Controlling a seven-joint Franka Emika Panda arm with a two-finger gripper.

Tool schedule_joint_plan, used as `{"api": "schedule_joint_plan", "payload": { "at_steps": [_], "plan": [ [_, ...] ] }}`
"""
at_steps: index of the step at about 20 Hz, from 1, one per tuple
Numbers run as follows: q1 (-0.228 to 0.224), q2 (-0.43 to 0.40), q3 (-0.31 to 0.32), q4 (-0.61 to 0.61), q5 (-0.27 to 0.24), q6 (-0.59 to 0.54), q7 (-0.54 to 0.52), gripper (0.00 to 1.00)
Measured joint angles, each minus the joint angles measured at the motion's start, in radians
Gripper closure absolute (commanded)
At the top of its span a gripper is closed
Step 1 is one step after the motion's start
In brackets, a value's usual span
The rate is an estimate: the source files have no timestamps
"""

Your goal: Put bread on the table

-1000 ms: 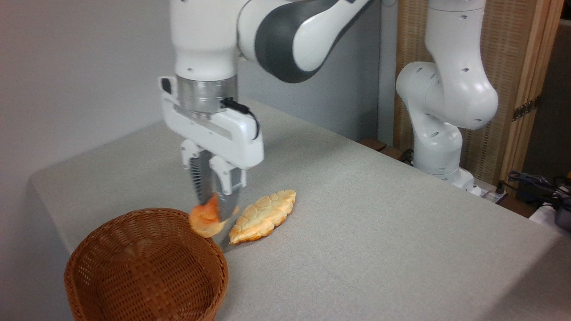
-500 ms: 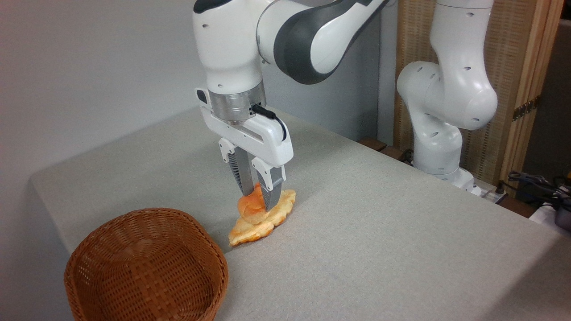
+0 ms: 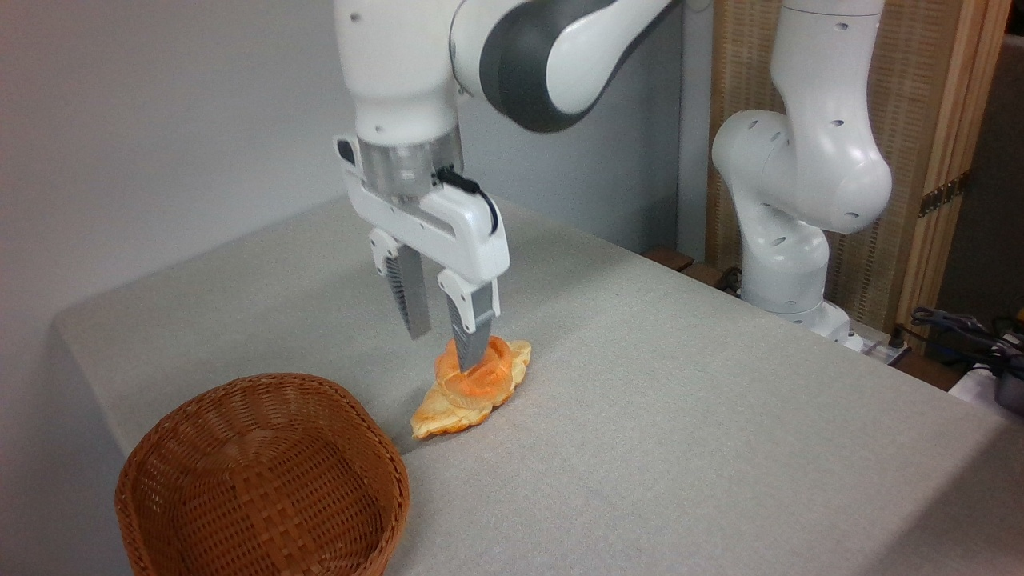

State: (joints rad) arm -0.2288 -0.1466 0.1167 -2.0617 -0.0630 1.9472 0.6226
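Fingers (image 3: 417,300) spread, the gripper (image 3: 442,336) hangs just above the knotted bun (image 3: 478,381), which lies below its right finger, resting on the leaf-shaped pastry (image 3: 448,412) rather than bare table (image 3: 680,416), near the wicker basket (image 3: 260,480) at the left edge.

A plain grey wall (image 3: 144,120) is seen at nine o'clock; a woven wood-framed screen (image 3: 944,144) is placed at two o'clock.

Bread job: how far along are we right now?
Done: the bread is out of the wicker basket and released. The end effector is open just above it. Left: the bun rests on the flat pastry, not clearly on the table itself; the arm must withdraw.
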Motion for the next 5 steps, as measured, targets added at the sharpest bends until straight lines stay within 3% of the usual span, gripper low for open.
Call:
{"api": "schedule_joint_plan", "payload": {
  "at_steps": [5],
  "plan": [
    [0.001, -0.008, 0.004, 0.066, 0.0, -0.001, 0.0, 0.0]
  ]
}}
